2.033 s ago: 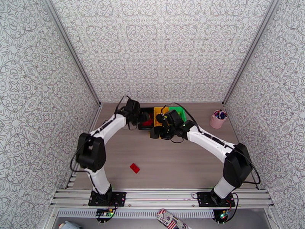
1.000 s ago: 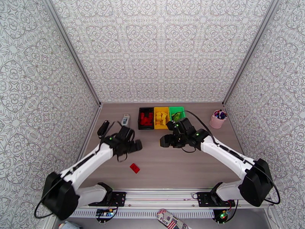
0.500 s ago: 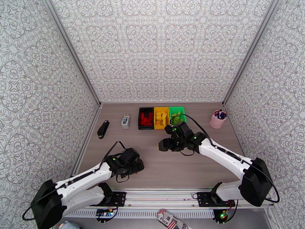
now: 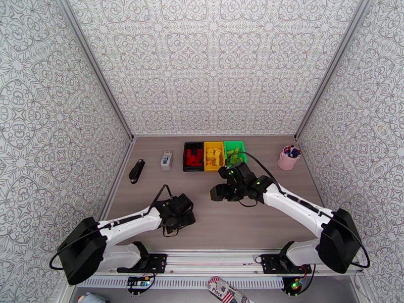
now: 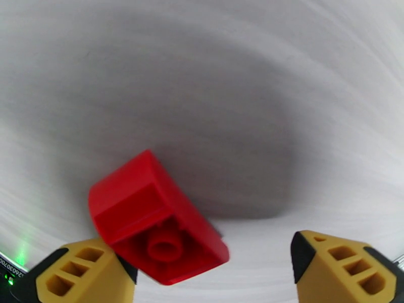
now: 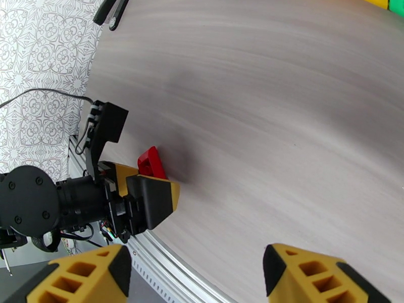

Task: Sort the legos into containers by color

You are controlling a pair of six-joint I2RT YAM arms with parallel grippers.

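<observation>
Judged the sort close to complete.

Found three bins in a row at the far side of the table [image 4: 237,223]: the black bin [image 4: 185,157], the yellow bin [image 4: 213,169] against its right wall, and the green bin [image 4: 234,143] next beyond that. Saw red bricks [image 4: 193,156] in the black bin, yellow bricks [image 4: 214,156] in the yellow bin and green bricks [image 4: 233,157] in the green bin. Could not count them at this size. Noted no wrong colour in any bin, as far as the overhead view allowed.

Located one loose red brick [image 5: 156,223] on the table, well apart from the black bin, nearer the arm bases and a little to its left. Counted it as the only brick seen outside the bins. Saw it lying tilted, hollow underside toward the wrist camera.

Found the left hand [image 5: 211,258] over that brick with jaws apart, one finger against the brick's side and the other clear of it. Judged it not yet clamped.

Found the right hand [image 6: 196,263] above bare table, near the black bin on its near right side, with jaws apart and nothing between them.

Estimated as left to do: grip the red brick, carry it to the black bin, release it there.

Disregarded the small box [image 4: 166,160] and dark tool [image 4: 136,170] left of the black bin, and the pink cup [image 4: 288,160] far to its right.
</observation>
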